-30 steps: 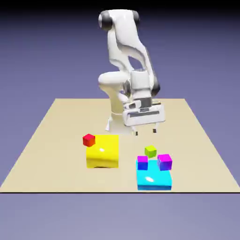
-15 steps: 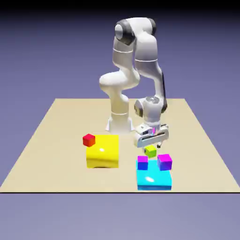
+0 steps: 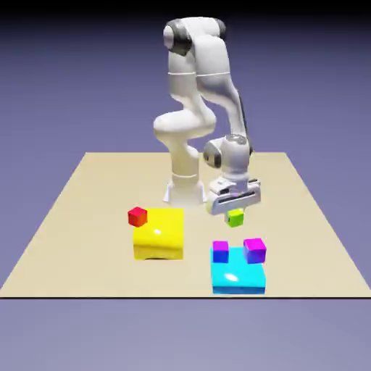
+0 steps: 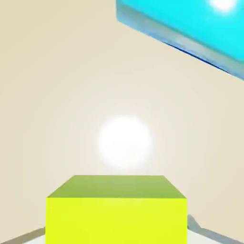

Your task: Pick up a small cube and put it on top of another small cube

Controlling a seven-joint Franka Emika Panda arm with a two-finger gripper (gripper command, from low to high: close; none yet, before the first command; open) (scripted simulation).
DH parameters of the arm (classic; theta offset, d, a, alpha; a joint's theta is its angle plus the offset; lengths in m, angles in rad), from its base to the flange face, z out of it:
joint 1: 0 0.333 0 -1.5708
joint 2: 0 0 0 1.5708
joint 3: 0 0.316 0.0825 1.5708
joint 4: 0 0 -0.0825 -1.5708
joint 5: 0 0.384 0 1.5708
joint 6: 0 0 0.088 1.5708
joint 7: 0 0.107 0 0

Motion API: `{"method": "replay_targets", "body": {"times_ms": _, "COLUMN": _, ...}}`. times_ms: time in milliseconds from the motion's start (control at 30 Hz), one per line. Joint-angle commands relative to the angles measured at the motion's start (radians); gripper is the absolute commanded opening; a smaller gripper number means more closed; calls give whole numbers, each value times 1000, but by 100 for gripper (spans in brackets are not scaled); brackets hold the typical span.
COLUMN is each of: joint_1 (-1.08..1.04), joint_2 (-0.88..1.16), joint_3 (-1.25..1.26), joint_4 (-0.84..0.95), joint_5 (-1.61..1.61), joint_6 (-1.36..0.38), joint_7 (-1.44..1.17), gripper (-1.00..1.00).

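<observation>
My gripper [image 3: 234, 214] is shut on a small lime-green cube [image 3: 234, 217] and holds it just above the table, behind the cyan block [image 3: 238, 277]. In the hand view the lime cube [image 4: 116, 209] fills the bottom middle between the grey fingertips [image 4: 206, 229], and a corner of the cyan block [image 4: 190, 26] shows at the top right. Two small magenta cubes, one [image 3: 220, 251] at the block's left and one [image 3: 254, 250] at its right, rest at the cyan block's far edge. A small red cube [image 3: 137, 216] sits on top of the yellow block [image 3: 159, 235].
The large yellow block lies toward the exterior view's left and the large cyan block near the table's front edge [image 3: 109, 296]. The robot's base [image 3: 184, 190] stands behind them.
The gripper came down over the lime cube, shut on it and lifted it off the table, moving slightly back from the cyan block.
</observation>
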Motion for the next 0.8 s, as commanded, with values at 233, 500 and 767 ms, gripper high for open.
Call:
{"method": "replay_targets", "body": {"times_ms": 233, "joint_1": -232, "joint_2": 33, "joint_3": 173, "joint_4": 290, "joint_5": 9, "joint_6": -256, "joint_7": 1, "gripper": -100}}
{"method": "replay_targets", "body": {"times_ms": 500, "joint_1": -388, "joint_2": 93, "joint_3": 282, "joint_4": 490, "joint_5": -10, "joint_6": -399, "joint_7": 19, "gripper": -100}}
{"method": "replay_targets", "body": {"times_ms": 767, "joint_1": -373, "joint_2": 160, "joint_3": 262, "joint_4": 485, "joint_5": -55, "joint_6": -331, "joint_7": 52, "gripper": 100}}
